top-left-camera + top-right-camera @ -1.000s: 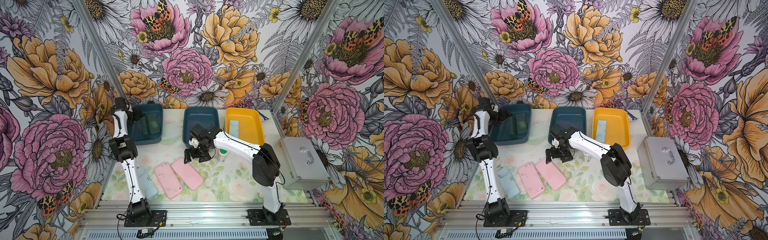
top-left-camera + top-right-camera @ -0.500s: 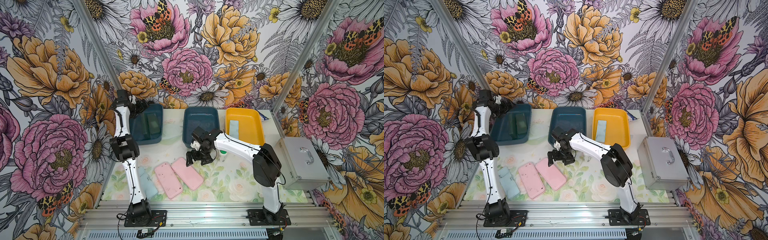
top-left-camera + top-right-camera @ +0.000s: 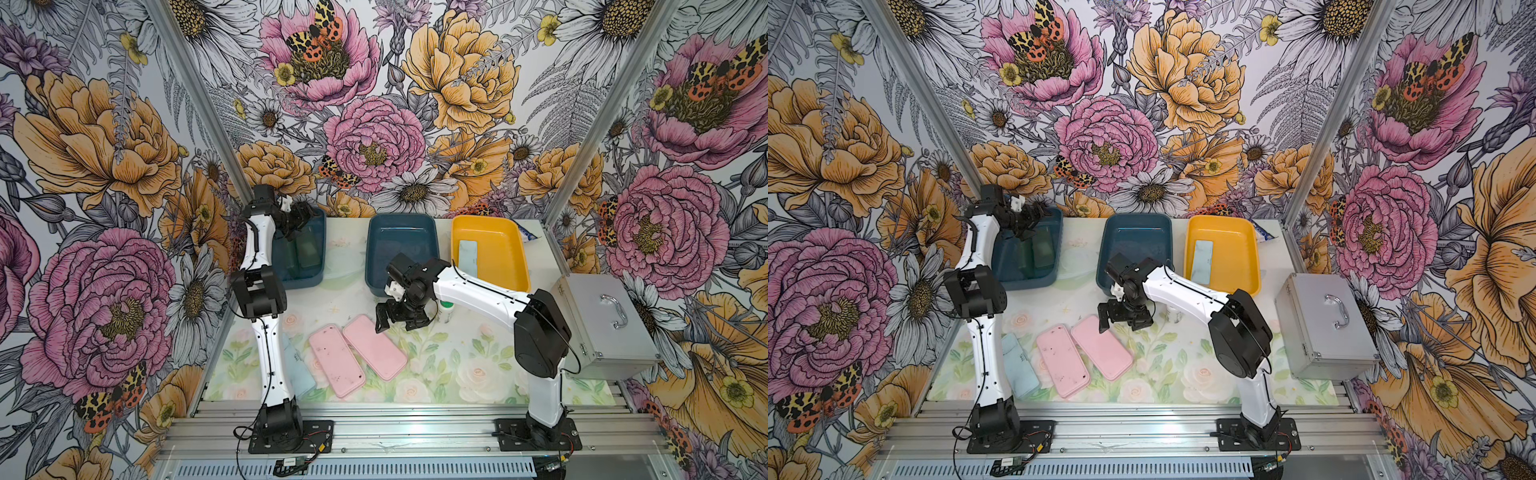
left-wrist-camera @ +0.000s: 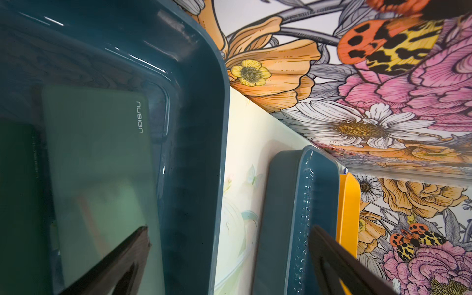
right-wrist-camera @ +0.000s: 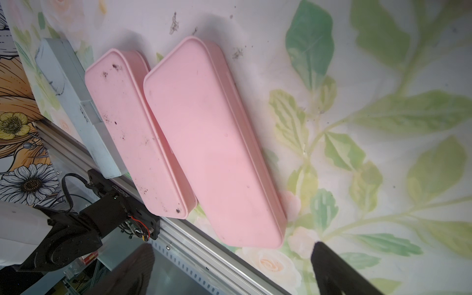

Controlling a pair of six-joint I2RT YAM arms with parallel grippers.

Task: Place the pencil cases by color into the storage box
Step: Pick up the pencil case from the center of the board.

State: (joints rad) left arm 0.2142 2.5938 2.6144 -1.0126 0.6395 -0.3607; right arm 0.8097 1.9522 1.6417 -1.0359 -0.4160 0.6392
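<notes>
The right gripper hangs with its jaws spread wide and nothing between them, above the bin-side end of the nearer flat pink rounded-corner pencil case, and that case is where trouble could start: it lies pressed along the second pink case, so a finger coming down on the shared side could land on the neighbour's edge, wedge, or drag both. A pinch that close to one end may also let the long, smooth shell droop or slip out during the lift. The small white bottle with a green cap stands just beside the right forearm (easy to forget), and a swing toward the empty dark teal plastic bin, the likely place for pink, might topple it. The left gripper is likewise wide open and empty over the other teal bin, where two dark green cases already lie. One light blue case rests in the yellow bin; the other light blue case sits on the table beside the left arm, half hidden, perhaps touching a pink case, so a blind reach there risks a collision.
</notes>
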